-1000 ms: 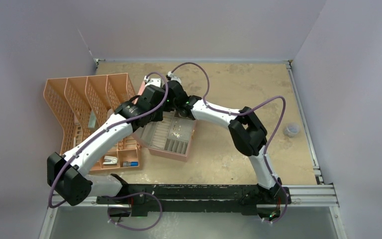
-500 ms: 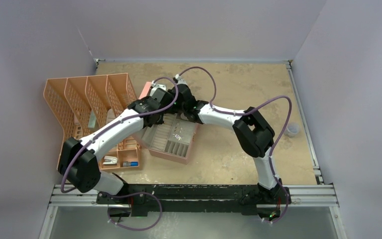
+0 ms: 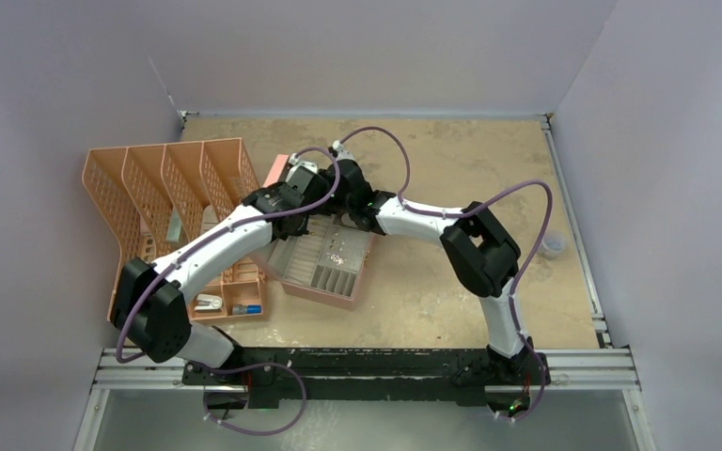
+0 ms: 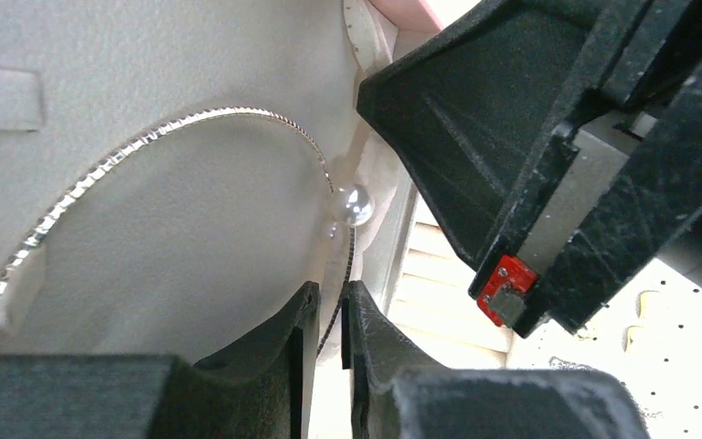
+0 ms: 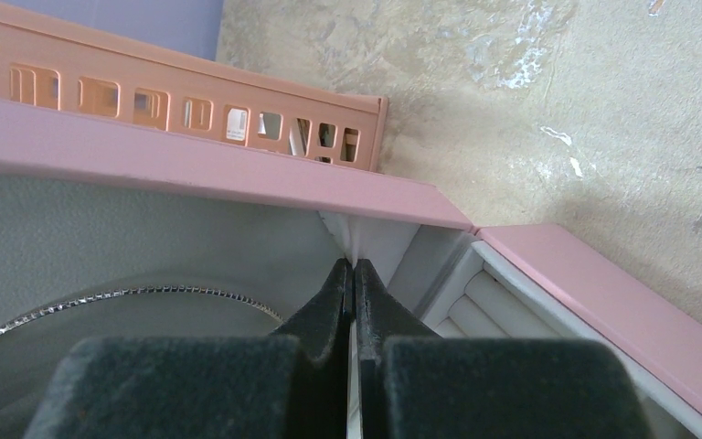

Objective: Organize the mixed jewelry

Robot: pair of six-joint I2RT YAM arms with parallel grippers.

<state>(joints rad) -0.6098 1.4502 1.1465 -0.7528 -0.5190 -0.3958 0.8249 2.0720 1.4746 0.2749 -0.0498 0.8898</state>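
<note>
Right now, both your arms reach out to the pink jewellery box [image 3: 361,268], which stands open on the table [image 3: 451,141] left of the middle, just right of the orange mesh organizer [image 3: 150,178].

Your left gripper [image 4: 331,297] is over the grey lining of the raised lid [image 5: 192,174]. Its jaws are narrow, with only a slim gap between them. The thin silvery hoop [image 4: 210,111] lies curved on that lining, and its wire runs down into the gap. You cannot tell from these views whether the fingers already pinch it. A small shiny bead [image 4: 355,204] sits on the hoop just above the fingertips.

Your right gripper [image 5: 355,270] is closed, the two fingers pressed flat together. Its tips point into the corner where the lid meets the box body, against the white lining there. The hoop's arc passes just left of those fingers.

From above, several tiny gold-coloured studs [image 3: 337,252] lie loose in a compartment of the box, near the middle of it.

A white clip [image 3: 209,303] and a blue-capped tube [image 3: 247,308] lie in the near tray of the organizer. A small clear cup [image 3: 552,246] stands far off to the right, by the table's edge.
</note>
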